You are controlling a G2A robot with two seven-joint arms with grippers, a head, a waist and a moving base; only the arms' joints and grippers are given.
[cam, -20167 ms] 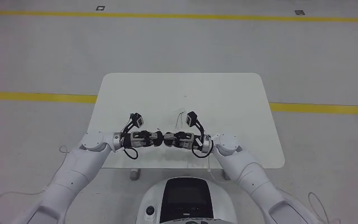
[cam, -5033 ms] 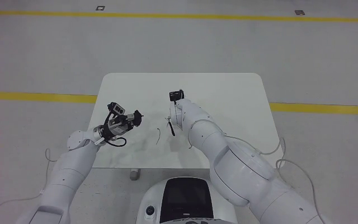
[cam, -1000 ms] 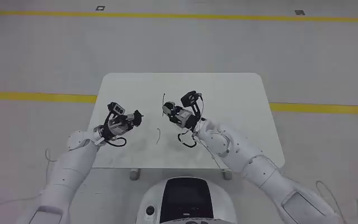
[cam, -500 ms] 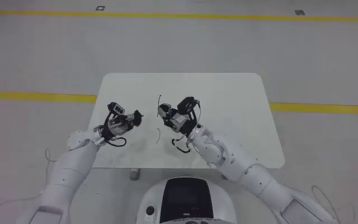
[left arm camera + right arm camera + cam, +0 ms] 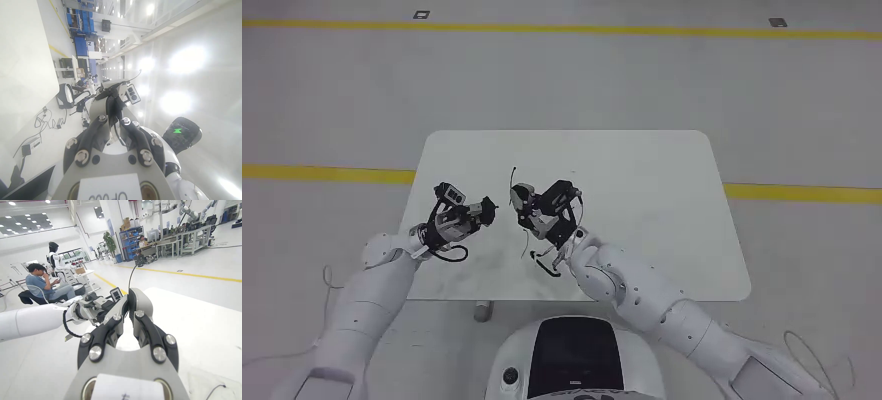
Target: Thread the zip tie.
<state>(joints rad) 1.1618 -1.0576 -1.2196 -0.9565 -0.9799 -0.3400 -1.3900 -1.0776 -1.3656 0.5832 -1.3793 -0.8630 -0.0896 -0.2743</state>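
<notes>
- Black tie (image 5: pixel 130 283) stands upright in the right gripper (image 5: pixel 129 307). The fingers are clamped on its lower part, and most of its length rises free above them.
- The tie's free tip ends in a small knob (image 5: pixel 140 70), probably the locking head, though it is too small to be sure.
- The right gripper hovers above the desk (image 5: pixel 662 200), left of the middle and about halfway between the far and near edges.
- The left gripper (image 5: pixel 111 96) hangs just beside it, closer to the desk's left edge, and the two point towards each other. Its fingers are pressed together, and I see nothing between them.
- The two grippers are near each other but apart, and the left one does not touch the tie.
- A thin dark strand (image 5: pixel 524 243) lies on the desk under the right arm, towards the near edge. It may be a second tie, but I cannot tell.
- Progress, as I judge it:
  - Done: the tie is picked up and held off the desk.
  - Not yet done: the threading. The tie makes no loop, and its tail is not in the head.
  - Left: bring the left gripper to the free end, bend the tie round, feed the tail through the head and pull it in.
</notes>
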